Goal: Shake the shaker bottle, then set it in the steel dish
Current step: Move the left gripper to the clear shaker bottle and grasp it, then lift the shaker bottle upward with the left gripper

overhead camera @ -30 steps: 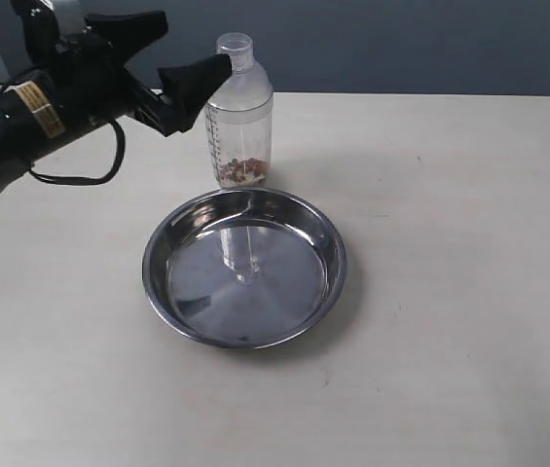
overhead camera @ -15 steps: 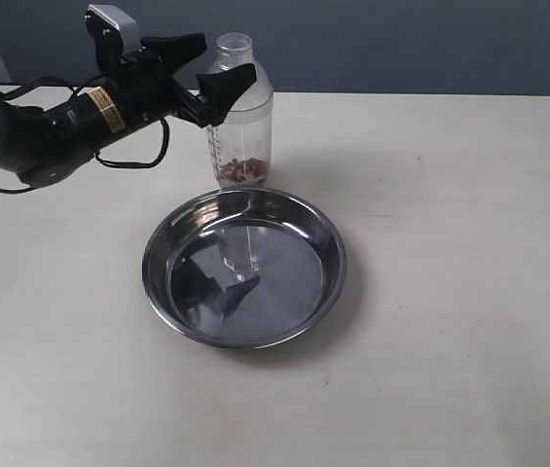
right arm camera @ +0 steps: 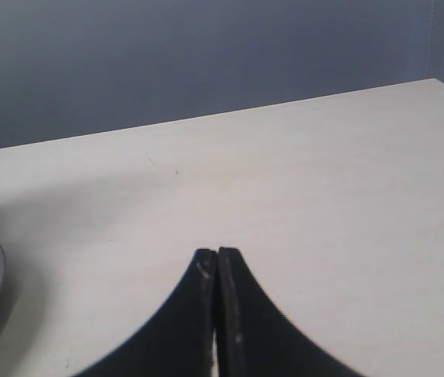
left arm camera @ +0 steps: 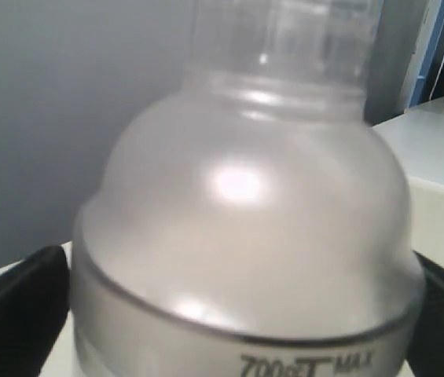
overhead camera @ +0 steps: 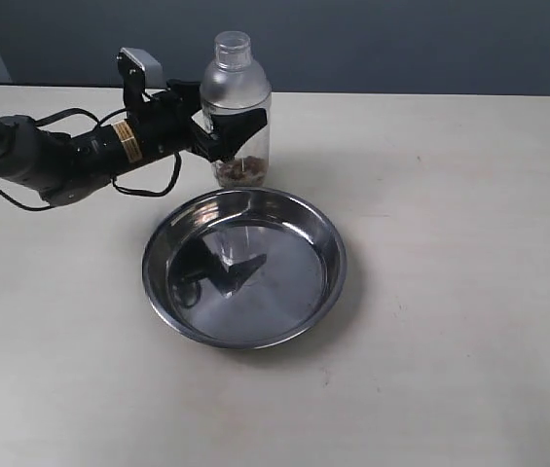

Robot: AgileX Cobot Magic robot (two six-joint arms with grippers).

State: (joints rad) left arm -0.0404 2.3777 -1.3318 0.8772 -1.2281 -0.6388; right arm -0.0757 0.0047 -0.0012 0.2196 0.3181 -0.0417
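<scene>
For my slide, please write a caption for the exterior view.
Left tool around the upright clear frosted plastic shaker bottle, beside the round shiny steel dish.

Finding the dish (overhead camera: 338, 255) lying flat on the surface (overhead camera: 459, 292), a little left of the middle. Seeing the bottle (overhead camera: 237, 97) standing upright on the surface just behind the dish's far rim. Watching the left gripper (overhead camera: 228, 125) reaching in from the left and straddling the bottle below its shoulder, one finger before it, one behind, contact unclear. Noting the right gripper (right arm camera: 217, 267) held nearly level high over the surface, well apart from dish and bottle.
</scene>
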